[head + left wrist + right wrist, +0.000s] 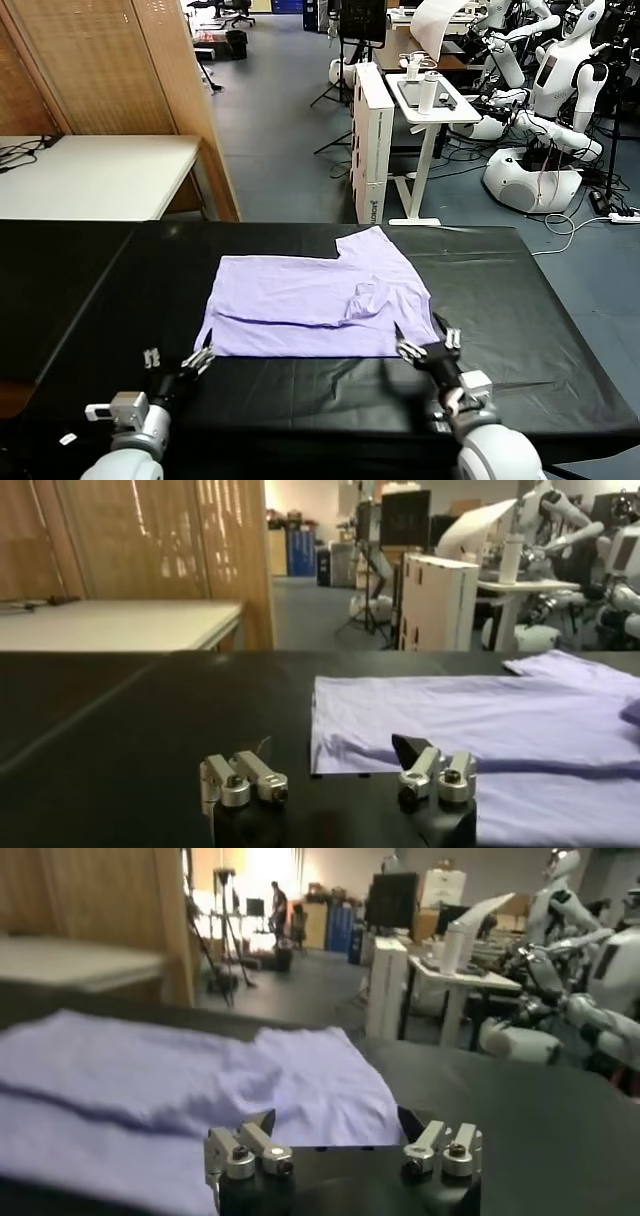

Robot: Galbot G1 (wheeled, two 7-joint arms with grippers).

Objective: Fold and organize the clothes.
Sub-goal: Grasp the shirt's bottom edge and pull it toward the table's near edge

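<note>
both arms are reaching forward low over the black table [560, 300]; the left gripper [178, 360] and right gripper [426, 338] are gaping wide, holding nothing, at the near corners of the lavender t-shirt [310, 300] lying mid-table. its print is not showing.

Black-covered table [560, 330] in foreground. White table [90, 175] at left beside wooden slatted partition [120, 70]. Grey-blue floor [280, 130]. White stand [432, 110] and tall white box [373, 145] beyond table. Office chairs [232, 12] far back. Cables [590, 215] on floor at right.
</note>
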